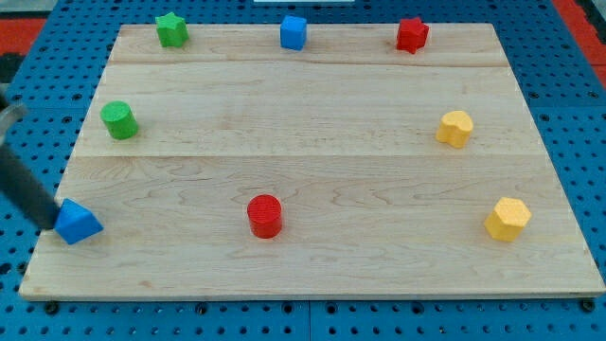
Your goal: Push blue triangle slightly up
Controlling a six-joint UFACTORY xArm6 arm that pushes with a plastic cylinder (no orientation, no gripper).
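Blue pegboard with rows of small holes surrounds everything, and on it lies a pale wooden board [312, 180] made of planks running left to right, filling most of the view. My dark straight rod comes in from the left edge, slanting down toward the near left corner of the board; I have no jaws or fingers to open or close and I hold nothing. My tip [52, 225] sits at the left side of the blue triangle block [78, 223], touching it or just beside it, I cannot tell which. That blue triangle lies on the board's near left corner, close to the left edge.

Among the other pieces, the yellow hexagonal block [507, 219] lies near the right edge on the near side, and the red cylinder block [265, 215] stands near the middle of the near side, well apart from the triangle. A yellow rounded block [455, 128], its exact shape unclear, sits farther back on the right. A green cylinder block [120, 120] stands on the left, beyond the triangle. Along the far edge are a green star block [171, 29] at left, a blue cube-like block [294, 32] in the middle and a red star block [412, 34] at right
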